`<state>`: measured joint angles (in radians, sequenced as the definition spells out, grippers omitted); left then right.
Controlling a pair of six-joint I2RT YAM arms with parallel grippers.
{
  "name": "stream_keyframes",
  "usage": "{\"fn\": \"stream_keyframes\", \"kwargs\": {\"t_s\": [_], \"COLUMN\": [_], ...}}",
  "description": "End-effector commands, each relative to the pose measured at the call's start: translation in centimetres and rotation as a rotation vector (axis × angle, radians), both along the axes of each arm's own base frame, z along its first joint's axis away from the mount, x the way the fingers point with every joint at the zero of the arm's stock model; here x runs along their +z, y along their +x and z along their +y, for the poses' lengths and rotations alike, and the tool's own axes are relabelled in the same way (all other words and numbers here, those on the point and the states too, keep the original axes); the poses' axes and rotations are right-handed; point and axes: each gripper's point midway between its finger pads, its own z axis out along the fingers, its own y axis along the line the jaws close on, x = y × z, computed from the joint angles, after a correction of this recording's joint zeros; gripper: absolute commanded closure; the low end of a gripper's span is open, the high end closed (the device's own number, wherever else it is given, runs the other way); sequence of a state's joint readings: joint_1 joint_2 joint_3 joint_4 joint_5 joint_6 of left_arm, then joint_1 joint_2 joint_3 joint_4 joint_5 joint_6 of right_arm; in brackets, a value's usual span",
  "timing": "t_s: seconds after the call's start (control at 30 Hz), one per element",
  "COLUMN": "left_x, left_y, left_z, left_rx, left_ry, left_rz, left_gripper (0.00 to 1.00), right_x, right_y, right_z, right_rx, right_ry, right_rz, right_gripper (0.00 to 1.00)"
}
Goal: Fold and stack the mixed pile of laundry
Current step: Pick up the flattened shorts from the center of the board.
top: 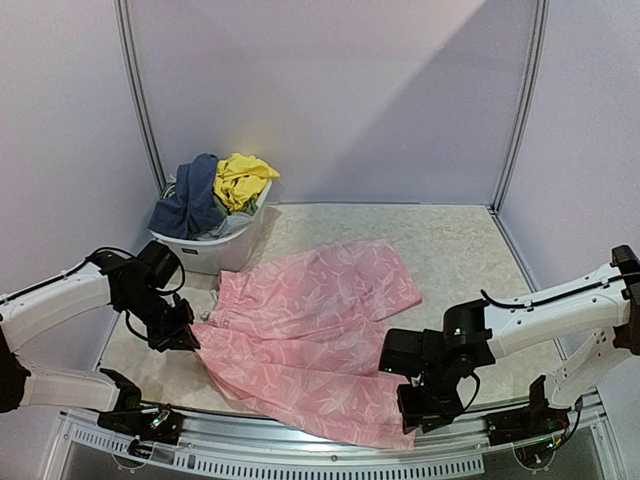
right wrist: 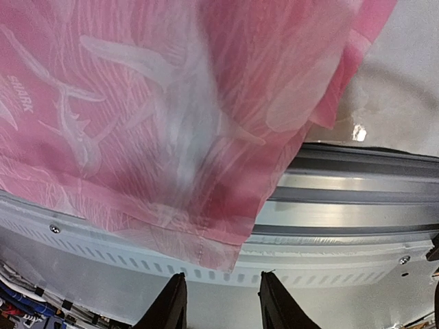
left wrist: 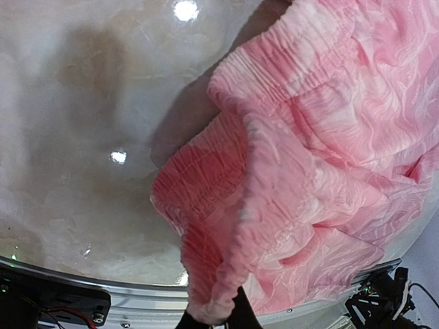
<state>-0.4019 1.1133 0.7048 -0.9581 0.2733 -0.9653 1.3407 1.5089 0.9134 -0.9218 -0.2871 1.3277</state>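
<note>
my left gripper (left wrist: 214, 319), nearly cut off in frame, pinches the pink garment (top: 310, 330) by its waistband at the table's left; right gripper (right wrist: 221, 301) points down, fingers parted and empty, beside the near-right hem.

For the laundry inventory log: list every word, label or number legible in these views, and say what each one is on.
"SHARK": faint white print on the pink patterned garment, near its left edge in the right wrist view.
Nothing else can be read: no lettering shows on the clothes heaped in the white tub, nor on the tub itself.
</note>
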Motion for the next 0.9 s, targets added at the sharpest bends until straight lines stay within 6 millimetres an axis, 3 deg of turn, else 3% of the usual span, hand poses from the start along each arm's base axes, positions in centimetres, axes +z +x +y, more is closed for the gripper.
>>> {"fn": "stream_keyframes", "kwargs": {"t_s": [0.0,0.27,0.63,0.87], "left_x": [0.2,0.7,0.3,0.3], "left_y": [0.3,0.3,0.3,0.6], "left_z": [-0.2,-0.2,-0.2,-0.3], "left_rx": [-0.034,-0.059,-0.061,-0.056], "left_ry": [-0.011,-0.009,-0.005,-0.004], "left_rz": [-0.011,-0.013,-0.008,-0.011], "left_gripper": [1.00,1.00,1.00,1.00], "right_x": [-1.4,-3.4,-3.4,-4.0], "right_y": [0.6,0.6,0.4,0.1], "right_z": [1.1,1.4,2.2,2.5], "right_rx": [-0.047,-0.025,0.007,0.032], "right_ry": [0.010,-0.052,-0.063,-0.072], "right_rz": [-0.034,-0.012,0.000,0.017], "right_gripper": [0.63,0.64,0.67,0.80]}}
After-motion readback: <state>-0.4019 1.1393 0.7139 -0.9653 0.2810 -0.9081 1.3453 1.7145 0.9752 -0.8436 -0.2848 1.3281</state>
